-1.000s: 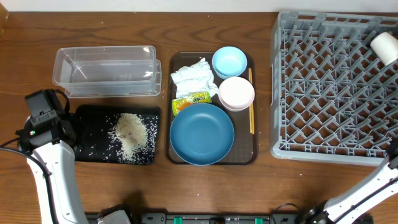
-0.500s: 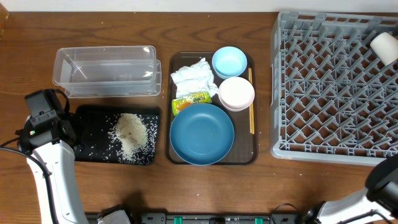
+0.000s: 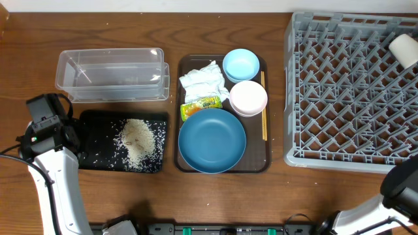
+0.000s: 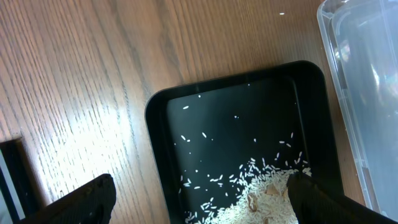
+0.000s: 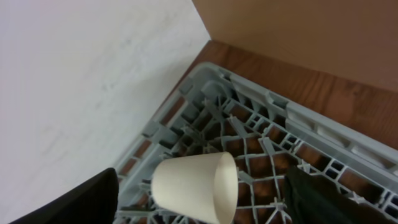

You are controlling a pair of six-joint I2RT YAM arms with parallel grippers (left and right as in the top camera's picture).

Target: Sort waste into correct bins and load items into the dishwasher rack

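The white cup (image 5: 196, 186) lies on its side in the far corner of the grey dishwasher rack (image 3: 356, 91). My right gripper (image 5: 205, 208) is open, with the cup still ahead of its fingers. My left gripper (image 4: 199, 208) hangs open over the black tray (image 4: 161, 124), left of the loose rice (image 4: 261, 193). The clear tub (image 3: 111, 75) stands behind that tray. On the brown serving tray (image 3: 184, 62) sit the tissue (image 3: 204, 79), the wrapper (image 3: 200, 104), the dark-blue bowl (image 3: 212, 140), the light-blue bowl (image 3: 241, 64), the pink bowl (image 3: 248, 98) and the chopsticks (image 3: 264, 111).
The left arm (image 3: 49, 130) stands at the table's left edge beside the black tray. Part of the right arm (image 3: 400, 189) shows at the lower right, in front of the rack. A white wall runs behind the rack's far corner.
The right arm at the lower right edge has shifted and now shows as a dark mass in front of the rack. The cup and the left arm have not moved.
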